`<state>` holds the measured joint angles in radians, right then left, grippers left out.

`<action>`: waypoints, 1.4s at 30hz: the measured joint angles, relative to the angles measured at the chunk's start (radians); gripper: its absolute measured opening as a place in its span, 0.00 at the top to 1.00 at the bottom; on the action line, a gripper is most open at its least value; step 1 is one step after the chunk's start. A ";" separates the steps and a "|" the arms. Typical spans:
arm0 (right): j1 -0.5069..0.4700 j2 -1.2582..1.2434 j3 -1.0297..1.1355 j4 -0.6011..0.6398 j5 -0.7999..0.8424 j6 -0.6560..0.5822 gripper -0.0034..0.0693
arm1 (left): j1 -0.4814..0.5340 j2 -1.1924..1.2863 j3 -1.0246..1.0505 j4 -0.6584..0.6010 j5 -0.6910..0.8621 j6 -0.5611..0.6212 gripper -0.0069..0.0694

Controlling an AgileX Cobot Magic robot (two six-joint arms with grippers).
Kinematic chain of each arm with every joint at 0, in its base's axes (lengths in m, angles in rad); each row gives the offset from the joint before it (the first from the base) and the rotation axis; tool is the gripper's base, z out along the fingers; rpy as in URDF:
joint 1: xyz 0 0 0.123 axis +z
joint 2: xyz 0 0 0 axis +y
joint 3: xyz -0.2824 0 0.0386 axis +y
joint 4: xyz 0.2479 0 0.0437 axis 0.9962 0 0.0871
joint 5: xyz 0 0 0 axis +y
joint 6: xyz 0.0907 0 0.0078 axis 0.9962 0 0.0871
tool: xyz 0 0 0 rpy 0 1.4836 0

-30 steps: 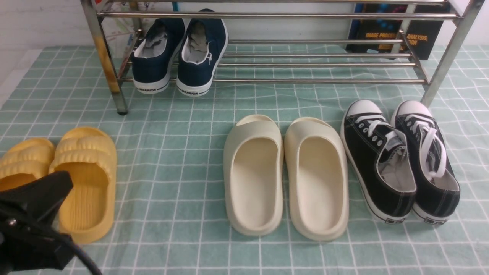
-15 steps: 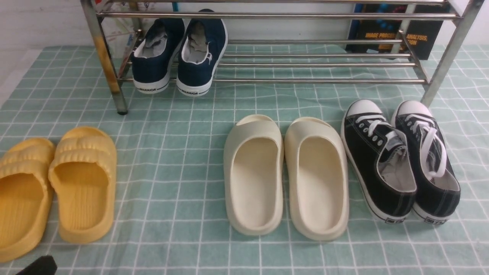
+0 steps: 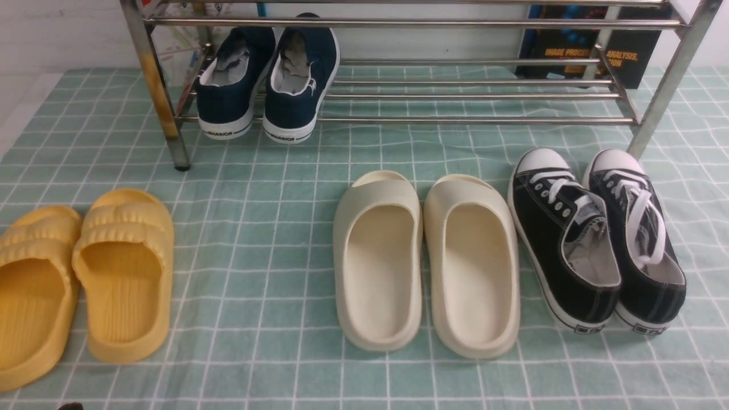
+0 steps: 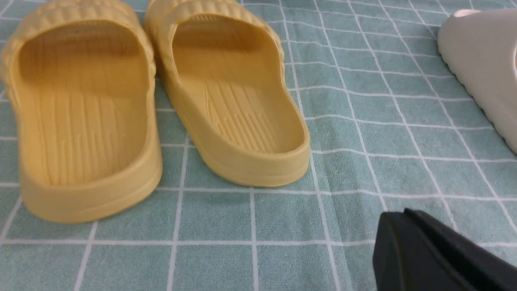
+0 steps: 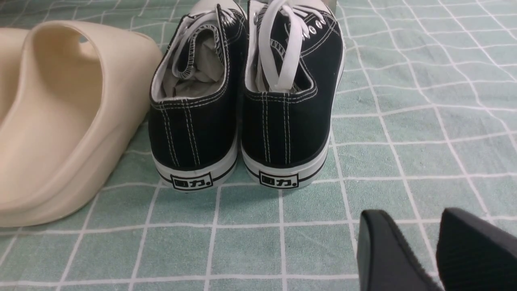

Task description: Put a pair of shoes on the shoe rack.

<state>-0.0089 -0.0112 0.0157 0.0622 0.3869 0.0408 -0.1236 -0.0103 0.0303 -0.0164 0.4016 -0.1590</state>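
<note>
The two navy blue slip-on shoes [image 3: 263, 85] with white soles stand side by side on the lower bars at the left end of the metal shoe rack [image 3: 455, 120], heels toward me. My left gripper [image 4: 400, 216] is shut and empty, low over the cloth near the yellow slippers' heels; only a black sliver of it shows at the bottom edge of the front view [image 3: 71, 406]. My right gripper [image 5: 416, 220] is slightly open and empty, low over the cloth behind the black sneakers' heels. It is out of the front view.
Yellow slippers [image 3: 85, 273] lie at the front left, cream slippers [image 3: 427, 262] in the middle, black lace-up sneakers [image 3: 598, 239] at the right by the rack's right leg. A dark book [image 3: 592, 51] stands behind the rack. A green checked cloth [image 3: 256, 228] covers the table.
My left arm has drawn back down and out of the front view, uncovering the yellow slippers. The shoes and the rack have not moved.
</note>
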 joint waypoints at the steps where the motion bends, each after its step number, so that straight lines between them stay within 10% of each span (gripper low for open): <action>1: 0.000 0.000 0.000 0.000 0.000 0.000 0.62 | 0.000 0.000 0.000 -0.002 0.000 0.000 0.93; 42: 0.000 0.000 0.000 0.000 0.000 0.000 0.62 | 0.008 0.000 0.000 -0.007 0.000 0.000 0.91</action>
<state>-0.0089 -0.0112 0.0157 0.0622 0.3869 0.0408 -0.1158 -0.0103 0.0303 -0.0231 0.4017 -0.1590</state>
